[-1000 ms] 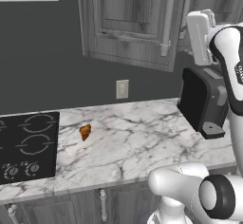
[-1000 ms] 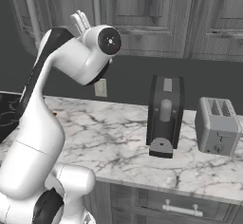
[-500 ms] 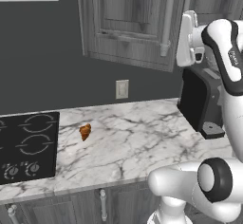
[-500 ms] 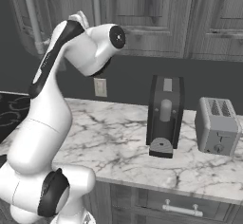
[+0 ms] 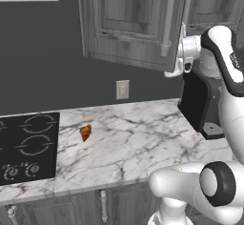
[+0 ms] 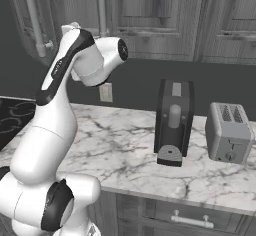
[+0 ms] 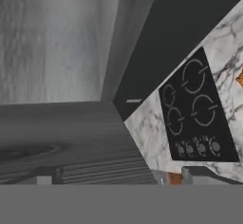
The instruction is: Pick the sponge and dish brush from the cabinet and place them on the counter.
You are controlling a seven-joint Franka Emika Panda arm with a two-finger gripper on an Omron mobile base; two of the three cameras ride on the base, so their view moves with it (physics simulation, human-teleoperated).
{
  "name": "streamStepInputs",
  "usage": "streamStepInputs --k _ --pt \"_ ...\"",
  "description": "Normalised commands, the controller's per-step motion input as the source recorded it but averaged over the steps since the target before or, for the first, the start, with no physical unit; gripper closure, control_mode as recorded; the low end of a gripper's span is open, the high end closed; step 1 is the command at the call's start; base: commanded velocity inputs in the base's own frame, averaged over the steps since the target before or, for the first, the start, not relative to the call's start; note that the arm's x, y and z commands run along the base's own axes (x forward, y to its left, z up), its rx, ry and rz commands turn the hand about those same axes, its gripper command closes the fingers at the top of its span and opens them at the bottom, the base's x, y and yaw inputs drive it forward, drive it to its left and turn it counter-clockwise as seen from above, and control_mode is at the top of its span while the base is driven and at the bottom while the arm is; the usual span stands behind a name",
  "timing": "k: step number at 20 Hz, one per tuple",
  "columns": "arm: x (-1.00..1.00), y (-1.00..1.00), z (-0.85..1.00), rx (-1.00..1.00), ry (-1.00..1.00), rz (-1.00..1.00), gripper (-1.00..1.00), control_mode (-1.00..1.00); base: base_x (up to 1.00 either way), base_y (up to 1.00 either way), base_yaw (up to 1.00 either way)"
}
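Both cabinet doors shut, sponge and brush presumably inside, unseen; pincer released beside bar handle, could clip or slip off it; worktop waits.

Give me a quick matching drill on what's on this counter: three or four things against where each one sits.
Things:
1. cooktop
2. pastry
3. coffee machine
4. toaster

Places:
A. far right end of the counter
B. on bare marble just right of the burners
C. set into the left end
D. between the wall outlet and the toaster

Pairs: 1-C, 2-B, 3-D, 4-A
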Motion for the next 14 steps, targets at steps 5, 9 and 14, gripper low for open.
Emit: streamStepInputs --k 5,9,14 --pt "-0.41 0.6 -0.24 0.1 0.0 0.18 -1.0 -1.0 0.0 0.0 0.0" --pt "-0.39 0.55 -0.22 0.11 0.0 0.19 -1.0 -1.0 0.0 0.0 0.0" --pt "-0.28 0.6 -0.13 0.07 0.0 0.16 -1.0 -1.0 0.0 0.0 0.0"
